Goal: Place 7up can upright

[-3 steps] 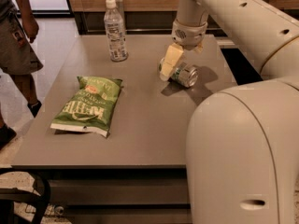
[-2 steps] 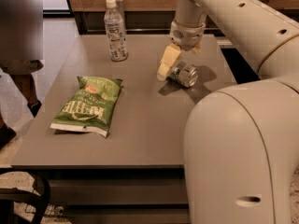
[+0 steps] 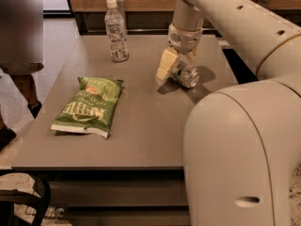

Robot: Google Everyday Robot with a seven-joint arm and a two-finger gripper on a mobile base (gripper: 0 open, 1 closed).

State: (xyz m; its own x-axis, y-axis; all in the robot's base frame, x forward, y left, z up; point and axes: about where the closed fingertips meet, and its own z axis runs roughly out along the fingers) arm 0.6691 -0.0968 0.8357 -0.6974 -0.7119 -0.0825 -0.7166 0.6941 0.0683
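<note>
- The arm (image 3: 235,27) is reaching in from your right and bending down over the far right part of the table (image 3: 141,126). This puts the wrist straight above the work.
- The green Kettle chip bag (image 3: 89,106) is lying flat near the left edge, well apart from the work. It is posing no obstruction.
- The water bottle (image 3: 116,32) is standing upright at the far side, capped, clear of the arm's path.
- The gripper (image 3: 176,74) is sitting low at the table surface, jaws still wide open around the can's body and starting to close. One pale finger (image 3: 163,65) is showing on the can's left, and the other is hidden.
- The 7up can (image 3: 189,76) is lying tilted between the jaws, just right of the pale finger. Its shiny top is facing right and toward you, and you are just about to grip it. Upright placement is not yet done.
</note>
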